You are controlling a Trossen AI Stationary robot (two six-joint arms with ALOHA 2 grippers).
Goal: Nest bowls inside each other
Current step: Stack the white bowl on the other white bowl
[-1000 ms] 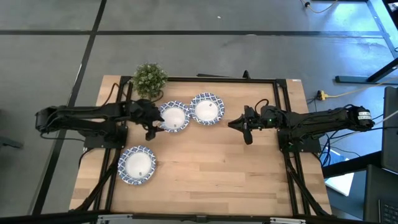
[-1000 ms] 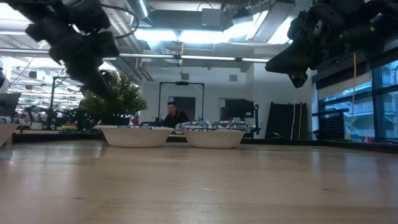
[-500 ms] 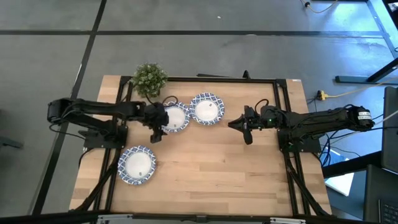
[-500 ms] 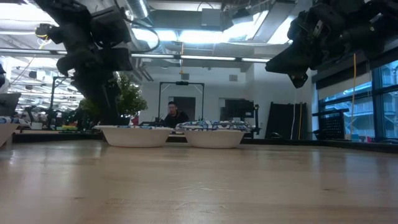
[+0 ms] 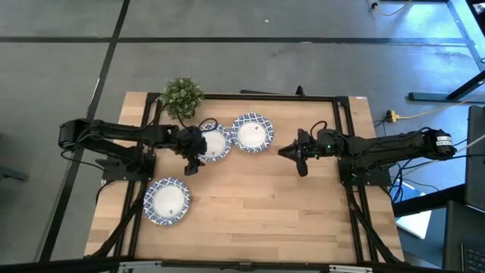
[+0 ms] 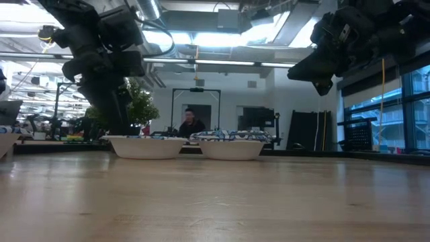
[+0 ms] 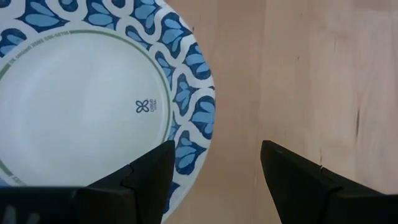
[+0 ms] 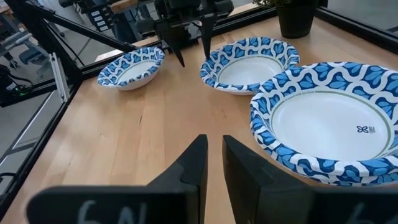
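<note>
Where the lower left of the high view holds the nearest shallow round bowl [image 5: 167, 201], white inside with a blue-and-white patterned rim, it lies alone on the pale wooden plank table [image 5: 258, 212], well apart from the others. Farther up, at centre left, the left gripper [image 5: 191, 159] hangs with its dark fingers spread apart at the rim of the middle bowl [image 5: 212, 143]; the left wrist view shows the patterned edge just beside one finger [image 7: 146, 180]. To grip well, I judge one finger should go inside the lip and one outside before closing, since the thin, smooth rim could slip. Beside it, touching or nearly so, sits the third bowl [image 5: 252, 133]. At centre right the right gripper [image 5: 297, 155] waits above bare wood, fingers nearly together. Beyond, at the table's upper left edge, stands a small green potted plant [image 5: 183, 96].
</note>
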